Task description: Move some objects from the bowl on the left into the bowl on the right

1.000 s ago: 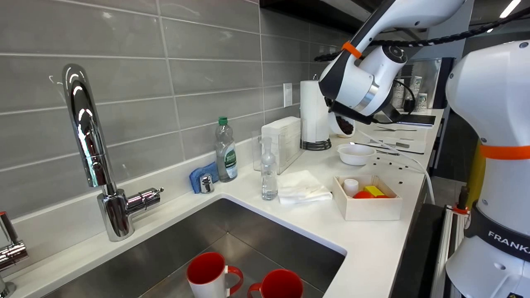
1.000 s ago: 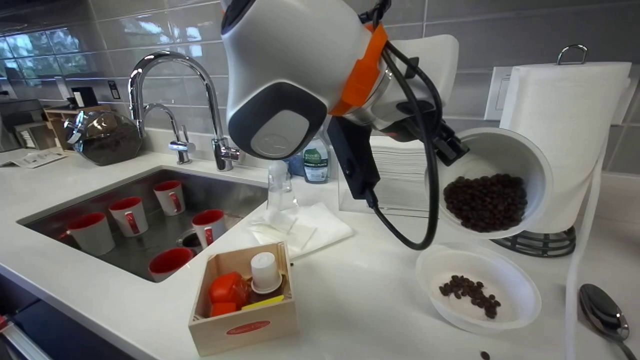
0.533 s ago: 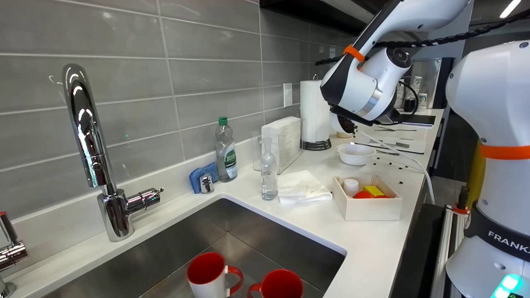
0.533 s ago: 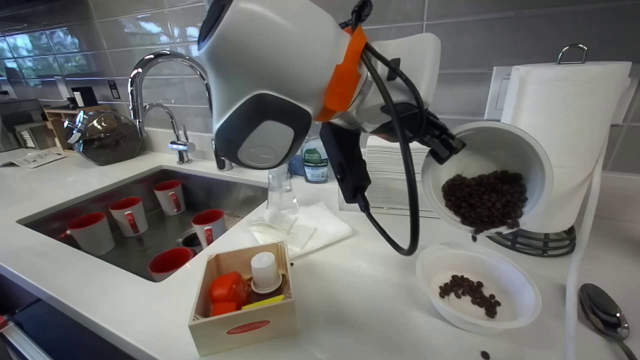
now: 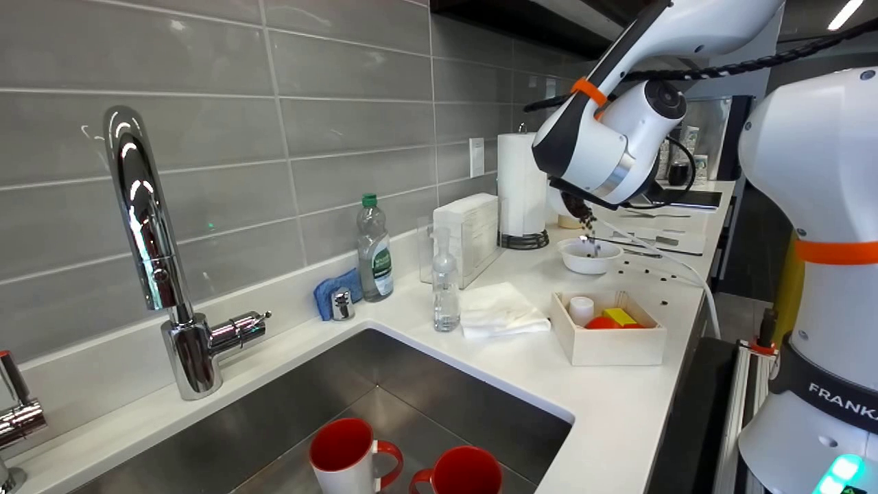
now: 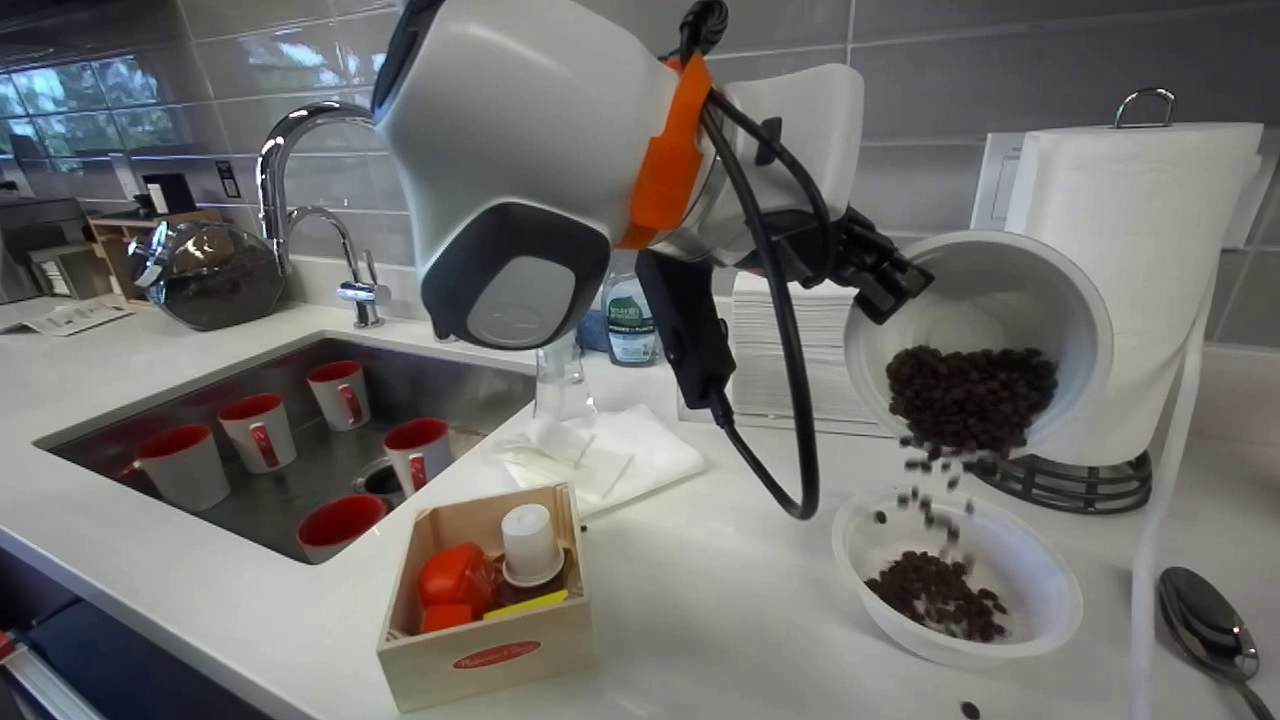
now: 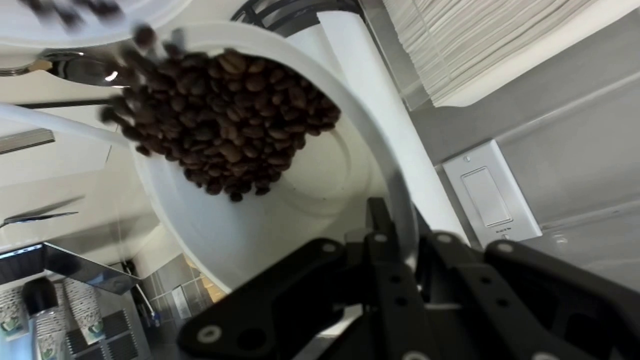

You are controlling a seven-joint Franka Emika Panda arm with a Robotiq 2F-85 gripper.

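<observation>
My gripper (image 6: pixel 900 290) is shut on the rim of a white bowl (image 6: pixel 985 285), one finger inside and one outside, as the wrist view (image 7: pixel 402 220) shows. The held bowl is tilted steeply, its mouth facing down toward the lower bowl. A heap of dark coffee beans (image 6: pixel 970 395) lies along its lower side, also in the wrist view (image 7: pixel 240 120), and beans are falling from its lip. The lower white bowl (image 6: pixel 1050 620) stands upright on the counter beneath, with a small pile of beans (image 6: pixel 940 595) in it. It also shows in an exterior view (image 5: pixel 588 264).
A paper towel roll (image 6: pixel 1120 290) stands close behind the held bowl. A napkin holder (image 6: pixel 800 350), a wooden box (image 6: pixel 490 650) and a spoon (image 6: pixel 1205 620) are nearby. A white cable (image 6: pixel 1160 520) runs beside the lower bowl. A sink (image 6: pixel 330 470) holds red-and-white mugs. Loose beans lie on the counter.
The held bowl has tilted further as the wrist turned. Beans now stream out of it, and the pile in the lower bowl has grown.
</observation>
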